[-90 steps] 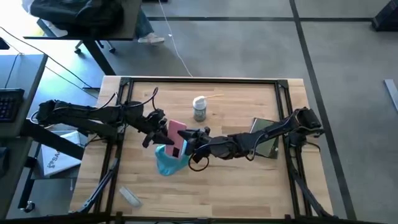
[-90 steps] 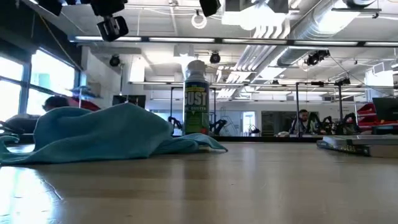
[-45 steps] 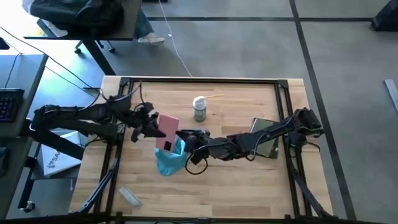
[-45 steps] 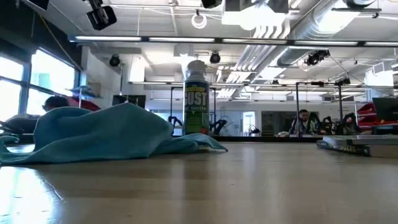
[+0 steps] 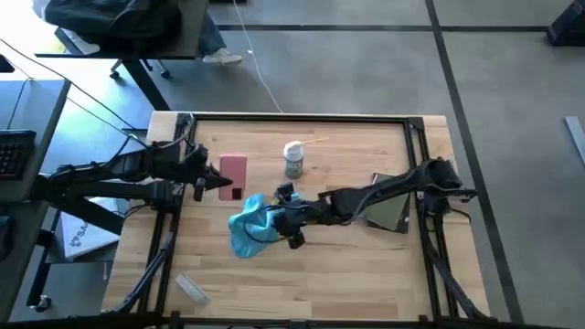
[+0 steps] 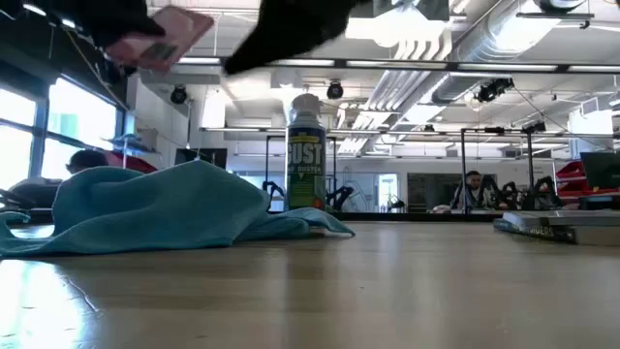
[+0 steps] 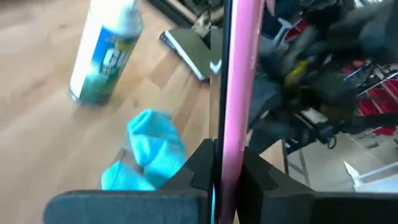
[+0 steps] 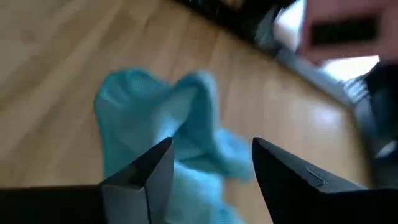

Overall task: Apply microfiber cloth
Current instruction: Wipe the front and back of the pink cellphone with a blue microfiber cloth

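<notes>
**High view: right gripper poised beside the microfiber cloth**

High view shows the relation we judge decisive. The microfiber cloth [image 5: 249, 228] lies crumpled on the wooden tabletop [image 5: 366, 265], left of centre and somewhat nearer the front edge than the back. The right gripper [image 5: 283, 219] sits just at the cloth's right-hand margin, its arm reaching in across the table from the right edge. The cloth therefore lies directly ahead of this gripper, toward the left edge. In the right wrist view we see the two fingers [image 8: 146, 174] spread apart and empty, with the cloth [image 8: 158, 130] framed between and beyond them.

The left gripper [image 5: 206, 183] is held back toward the left edge, clamped on a pink phone [image 5: 234, 174] that stands edge-on between its fingers in the left wrist view [image 7: 239, 87]. We judge the right arm the nearer to the cloth.

The cloth is light teal, soft and bunched into a rumpled heap with no clear long axis; in the low view [image 6: 155, 208] it rises in a hump and trails a thin flap toward the dust-spray can [image 6: 304, 155] behind it. A grey-green pad [image 5: 388, 208] lies near the right edge.
</notes>
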### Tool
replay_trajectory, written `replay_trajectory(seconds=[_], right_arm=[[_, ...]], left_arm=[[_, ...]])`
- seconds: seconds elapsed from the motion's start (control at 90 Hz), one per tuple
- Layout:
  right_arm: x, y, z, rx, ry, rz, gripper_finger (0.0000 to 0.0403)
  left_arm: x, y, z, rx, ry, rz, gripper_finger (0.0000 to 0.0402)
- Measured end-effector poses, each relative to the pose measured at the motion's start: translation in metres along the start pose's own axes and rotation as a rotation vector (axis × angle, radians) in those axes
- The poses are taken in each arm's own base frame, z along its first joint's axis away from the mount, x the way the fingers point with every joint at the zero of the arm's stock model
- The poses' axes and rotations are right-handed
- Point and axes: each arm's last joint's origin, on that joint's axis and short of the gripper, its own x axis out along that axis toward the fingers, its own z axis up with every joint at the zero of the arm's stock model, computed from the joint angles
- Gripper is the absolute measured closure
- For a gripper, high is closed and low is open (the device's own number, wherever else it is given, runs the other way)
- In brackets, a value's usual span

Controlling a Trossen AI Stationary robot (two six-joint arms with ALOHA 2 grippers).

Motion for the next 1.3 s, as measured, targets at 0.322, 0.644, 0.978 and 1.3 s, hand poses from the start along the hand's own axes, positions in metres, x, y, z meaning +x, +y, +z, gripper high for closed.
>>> replay_trajectory(seconds=[0.322, 0.644, 0.978, 1.3], right_arm=[[0.057, 0.031, -0.026, 0.027, 0.03, -0.021, 0.0251], [0.066, 0.033, -0.034, 0.023, 0.061, -0.054, 0.0388], [-0.001, 0.013, 0.034, -0.176, 0.1, -0.296, 0.0403], [-0.047, -0.031, 0.088, -0.17, 0.136, -0.727, 0.0403]], left_arm=[[0.022, 0.028, -0.035, -0.149, 0.056, 0.029, 0.0389], [0.032, 0.041, -0.05, -0.21, 0.022, 0.015, 0.0389], [0.039, 0.043, -0.056, -0.334, -0.16, -0.025, 0.039], [0.039, 0.028, -0.057, -0.387, -0.412, -0.13, 0.0389]])
